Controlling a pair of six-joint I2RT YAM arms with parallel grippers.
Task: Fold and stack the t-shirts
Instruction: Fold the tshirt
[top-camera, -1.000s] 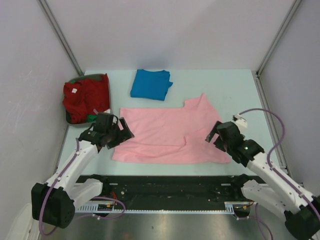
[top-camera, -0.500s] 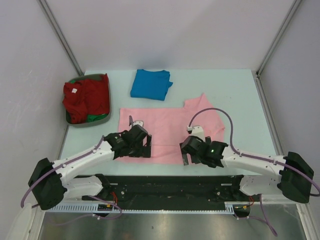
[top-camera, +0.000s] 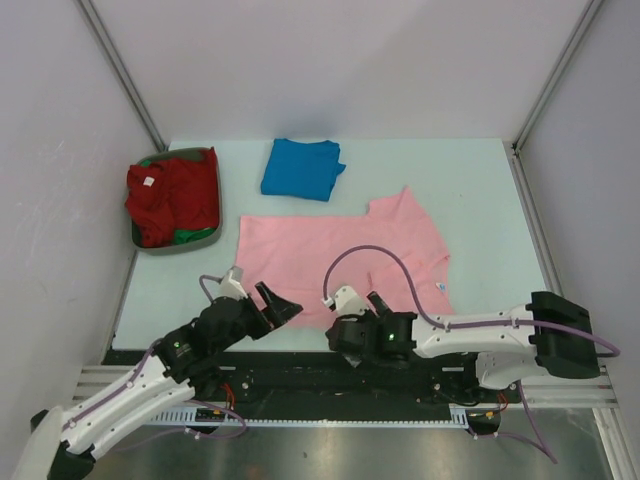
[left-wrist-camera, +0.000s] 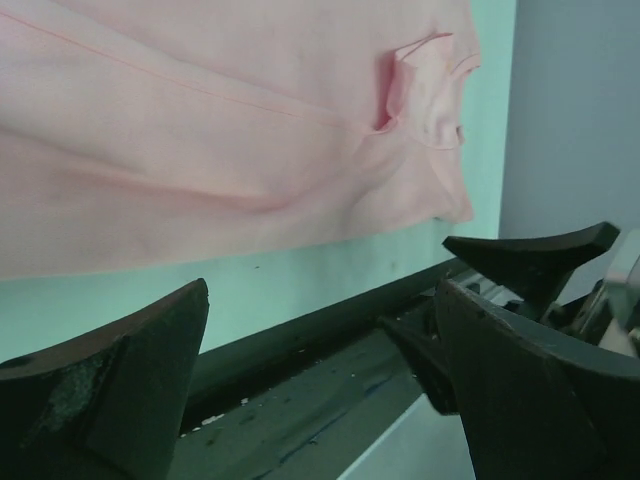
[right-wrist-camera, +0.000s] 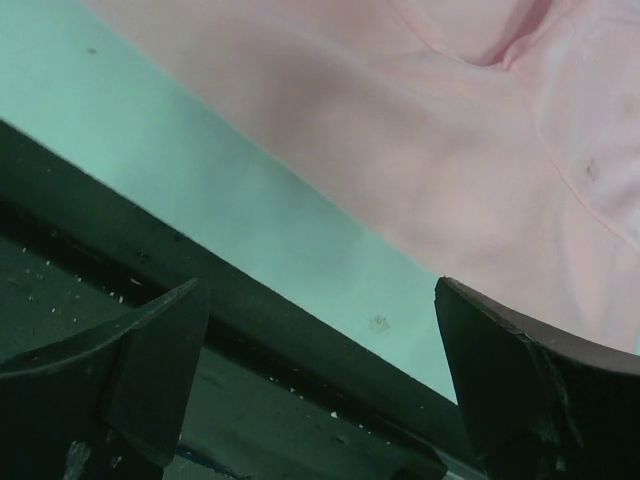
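Note:
A pink t-shirt (top-camera: 320, 255) lies spread flat in the middle of the pale green table, one sleeve (top-camera: 400, 205) pointing to the far right. The same pink t-shirt (left-wrist-camera: 230, 120) fills the top of the left wrist view, and the pink t-shirt (right-wrist-camera: 450, 130) also shows in the right wrist view. A folded blue t-shirt (top-camera: 302, 167) rests at the back. My left gripper (top-camera: 279, 306) and right gripper (top-camera: 340, 336) hover close together at the table's near edge, just short of the pink hem. The left gripper (left-wrist-camera: 322, 300) and the right gripper (right-wrist-camera: 320, 290) are both open and hold nothing.
A grey-green bin (top-camera: 210, 232) at the back left holds a heap of red shirts (top-camera: 168, 195). The table's dark front rail (top-camera: 300, 365) runs under both grippers. Metal frame posts (top-camera: 120, 70) rise at the back corners. The right arm's cable (top-camera: 385, 252) loops over the pink shirt.
Both arms have drawn back from the pink shirt's sides, through its near hem, to the table's front edge. The shirt now lies uncovered except at the hem.

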